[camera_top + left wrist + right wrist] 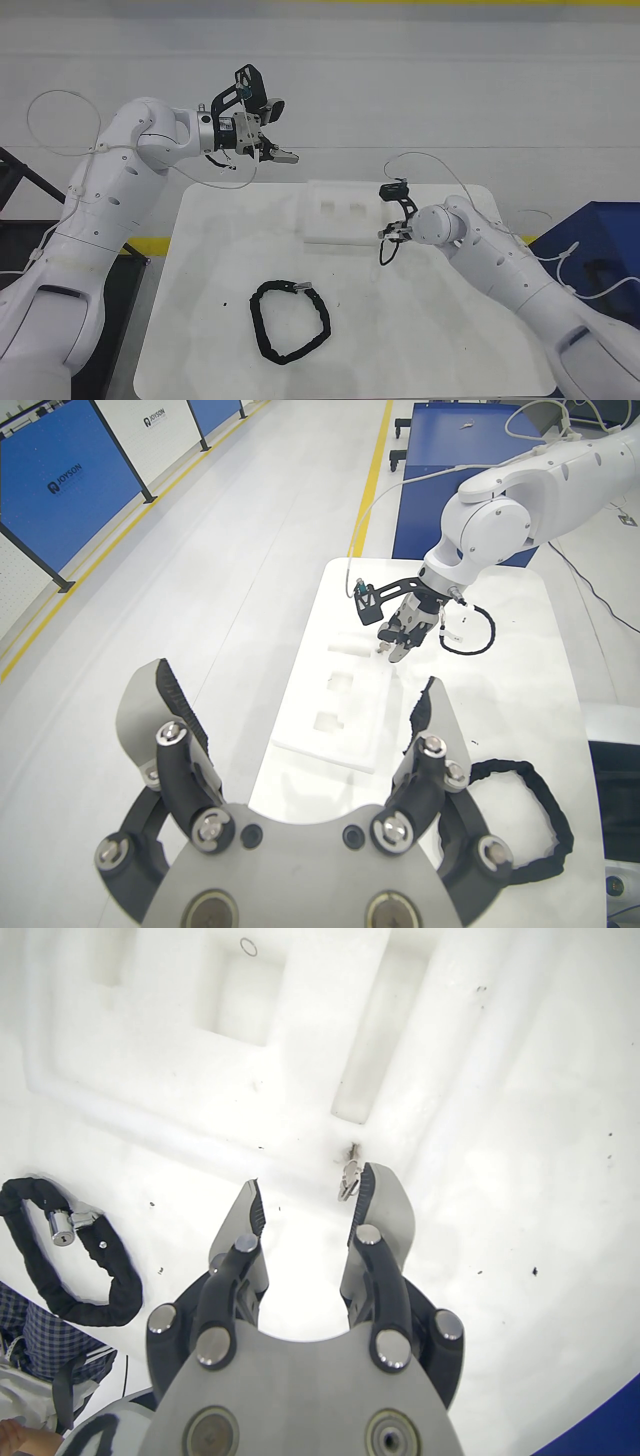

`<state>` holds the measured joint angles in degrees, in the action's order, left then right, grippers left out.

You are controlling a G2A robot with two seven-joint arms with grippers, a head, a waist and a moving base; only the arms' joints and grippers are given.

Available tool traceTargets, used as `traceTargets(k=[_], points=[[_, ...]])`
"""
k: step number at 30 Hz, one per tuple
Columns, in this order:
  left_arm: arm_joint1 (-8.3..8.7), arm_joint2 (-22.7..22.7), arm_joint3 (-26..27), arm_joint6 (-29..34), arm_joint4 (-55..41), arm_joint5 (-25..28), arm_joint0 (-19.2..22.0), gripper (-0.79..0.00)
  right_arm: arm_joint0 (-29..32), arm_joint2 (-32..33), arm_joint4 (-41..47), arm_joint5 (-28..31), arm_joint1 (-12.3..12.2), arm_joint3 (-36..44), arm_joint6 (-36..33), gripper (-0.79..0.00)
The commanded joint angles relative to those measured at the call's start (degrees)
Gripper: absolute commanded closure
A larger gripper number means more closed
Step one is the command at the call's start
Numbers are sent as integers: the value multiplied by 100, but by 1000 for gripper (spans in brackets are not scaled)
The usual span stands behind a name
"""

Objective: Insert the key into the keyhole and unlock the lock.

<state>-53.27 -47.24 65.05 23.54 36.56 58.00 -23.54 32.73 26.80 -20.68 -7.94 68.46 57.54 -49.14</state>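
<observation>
Early on, the small silver key (350,1180) lies ungrasped at the edge of the white foam tray (150,1078), just beside the parted right claw (311,1179), well apart from the black sleeved chain lock (60,1228); the left claw (296,675) hangs parted and empty; grasping, insertion and turning apparently remain.

Bright, even light washed the glossy white tabletop (400,340) and the white foam tray with square recesses (165,1063) nearly together, with faint shadows only inside the recesses. Highlights glinted on the chrome lock cylinder (61,1228). Wrist views bowed the yellow floor lines (372,475) near their edges
</observation>
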Motion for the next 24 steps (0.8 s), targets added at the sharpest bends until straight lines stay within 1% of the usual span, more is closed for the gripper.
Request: traceTargets(k=[1,7,12,24], points=[[0,0,0,0,0,0,0,-785,1,29,-23,-10,21,-39,4,-320],[0,0,0,0,0,0,0,-785,26,98,-70,-61,91,-201,-12,-246],[0,0,0,0,0,0,0,-785,43,141,-119,-53,155,-311,-2,-228],[0,0,0,0,0,0,0,-785,8,196,-220,-33,346,-692,-32,-120]])
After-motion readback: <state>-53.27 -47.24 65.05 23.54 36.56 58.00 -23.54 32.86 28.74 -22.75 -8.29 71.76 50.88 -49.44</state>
